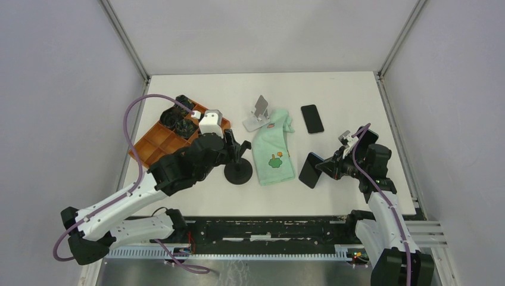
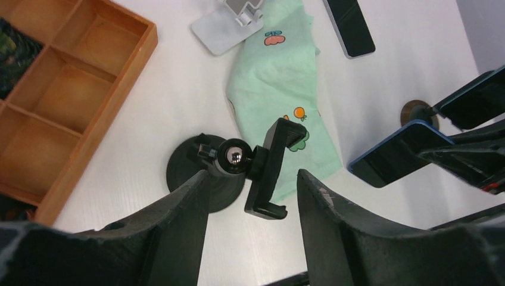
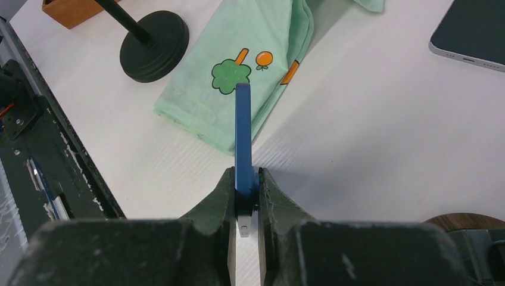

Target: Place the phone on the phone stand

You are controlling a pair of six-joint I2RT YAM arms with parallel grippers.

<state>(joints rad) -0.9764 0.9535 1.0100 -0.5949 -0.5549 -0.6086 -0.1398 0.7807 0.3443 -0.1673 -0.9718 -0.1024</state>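
— Phone in the air at lower right of the top view: blue, dark-screened, pinched by one end in the right gripper. The jaws are clamped tight on it, and the wrist view shows it edge-on between them.

— And the left gripper hangs part open over the black phone stand, a finger either side of the ball joint, gripping nothing. The stand sits mid-table, just beside the green cloth.

— So what makes this step go well?

— Probably bracing first. That stand is a thin stem on a round base, so the left should close on the stem before anything pushes against it. Then the right has to turn the phone flat-on to the cradle, line its edges up with the clamp lips, and let go only once it is seated.

— Any brand or lettering to call out?

— None readable. The cloth carries a printed green tree and orange fruit, no letters. The screen is blank, and the stand shows no logo.
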